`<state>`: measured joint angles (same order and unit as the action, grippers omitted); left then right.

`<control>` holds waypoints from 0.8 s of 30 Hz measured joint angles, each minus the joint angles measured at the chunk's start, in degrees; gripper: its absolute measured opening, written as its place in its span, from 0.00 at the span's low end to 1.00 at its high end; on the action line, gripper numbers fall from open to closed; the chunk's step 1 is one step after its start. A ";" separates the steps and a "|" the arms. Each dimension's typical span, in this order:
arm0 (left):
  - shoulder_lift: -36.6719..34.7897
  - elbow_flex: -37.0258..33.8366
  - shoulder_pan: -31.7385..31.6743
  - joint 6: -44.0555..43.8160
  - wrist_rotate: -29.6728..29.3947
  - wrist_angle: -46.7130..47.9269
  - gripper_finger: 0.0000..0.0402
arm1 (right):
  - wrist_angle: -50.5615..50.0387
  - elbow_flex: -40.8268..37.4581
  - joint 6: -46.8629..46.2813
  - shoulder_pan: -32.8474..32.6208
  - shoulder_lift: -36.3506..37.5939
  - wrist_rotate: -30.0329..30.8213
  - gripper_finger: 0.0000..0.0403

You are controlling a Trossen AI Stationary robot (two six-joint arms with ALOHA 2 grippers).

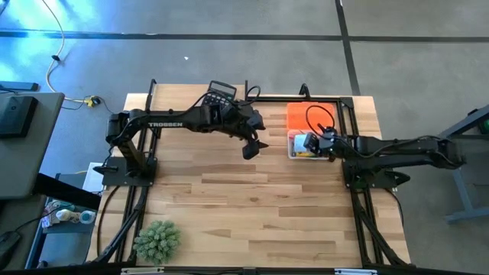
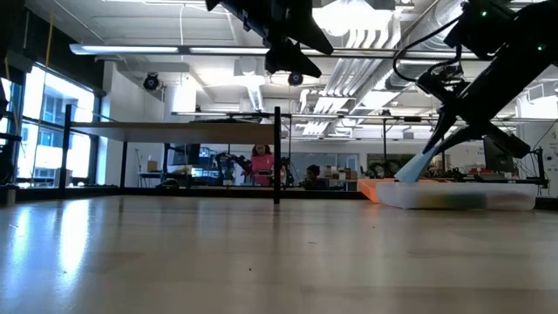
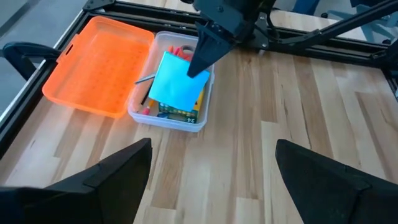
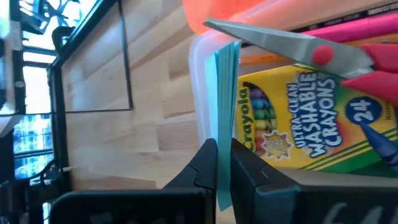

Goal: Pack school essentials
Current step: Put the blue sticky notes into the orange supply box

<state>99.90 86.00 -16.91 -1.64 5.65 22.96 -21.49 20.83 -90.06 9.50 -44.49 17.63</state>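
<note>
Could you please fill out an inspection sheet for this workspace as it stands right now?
Surface: wooden table, bare in the middle.
Job's things: clear bin beside its orange lid; inside it, a crayon box, red-handled scissors, a pink-red marker. The blue note pad sits tilted over the bin.
Clutter: black calculator at the far edge; spiky green plant at the near left corner.
Grippers: right gripper, jaws shut on the note pad's edge; left gripper, jaws open, empty, raised above mid-table.
Cables: black cable looped over the lid.
Surroundings: people seated far behind in the low view.
</note>
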 joint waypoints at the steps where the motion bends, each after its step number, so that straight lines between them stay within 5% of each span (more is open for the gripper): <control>1: 0.00 0.00 0.00 0.33 -0.04 0.00 0.82 | -0.12 -0.04 0.00 0.64 -0.01 -0.66 0.02; 13: 0.00 0.00 0.00 0.36 -0.29 -0.02 0.82 | -4.79 -0.03 1.81 5.25 -0.13 -6.42 0.03; 24: 0.00 0.00 0.00 0.36 -0.29 -0.02 0.82 | -4.86 -0.03 2.91 5.26 -0.13 -5.31 0.18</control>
<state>99.90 86.00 -16.91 -1.28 5.37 22.94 -26.34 20.80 -87.15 14.76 -44.62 12.31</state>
